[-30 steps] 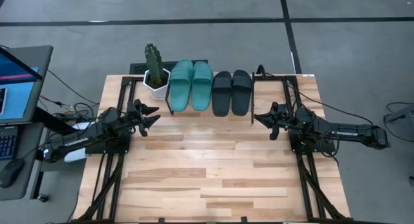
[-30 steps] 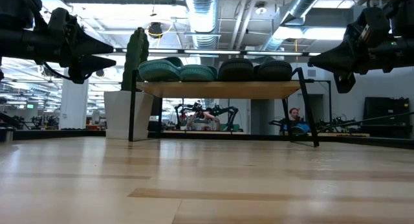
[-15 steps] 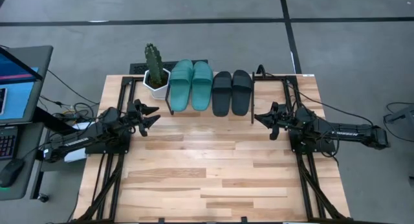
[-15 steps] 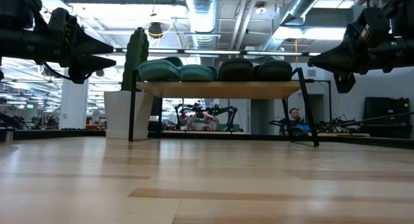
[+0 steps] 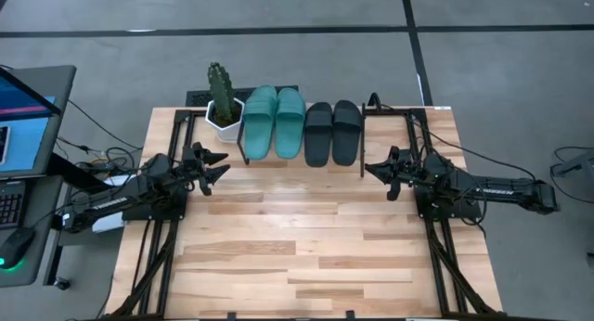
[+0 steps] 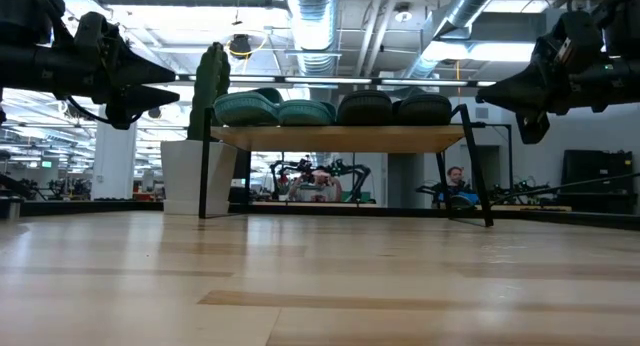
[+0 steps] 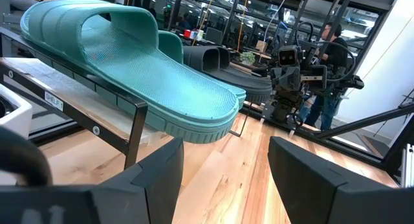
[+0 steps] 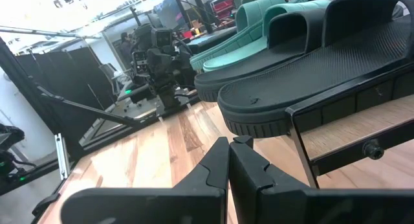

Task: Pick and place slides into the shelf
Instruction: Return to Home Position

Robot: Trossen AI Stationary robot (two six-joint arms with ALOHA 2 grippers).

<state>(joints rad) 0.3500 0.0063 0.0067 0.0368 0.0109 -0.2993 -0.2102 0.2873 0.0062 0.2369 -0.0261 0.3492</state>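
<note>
Left to right. A lit monitor (image 5: 23, 117) stands off the left edge of the table (image 5: 306, 237); nothing on its screen can be read.

Left gripper (image 5: 223, 164): held above the table's left part, on the near side of the pot and aimed toward the shelf. Its fingers (image 7: 152, 179) are spread apart with nothing between them.

A cactus (image 5: 220, 83) in a white pot (image 5: 225, 119) sits at the far edge, just beside the shelf's left legs.

Shelf (image 6: 340, 138): at the middle of the far edge, carrying all four slides side by side on its top board. The two green slides (image 5: 262, 124) take the left half and the two black slides (image 5: 346, 131) the right half. Each slide's long axis runs from far edge to near edge. Straps and toes lie toward the far edge, and heels overhang the front rail toward the arms. A small white sticker (image 7: 54, 100) on the shelf's left end rail bears the word "SHELF".

Right gripper (image 5: 369, 168): above the table, just on the near side of the shelf's right legs. Its fingers (image 8: 213, 166) are pressed together, holding nothing.
</note>
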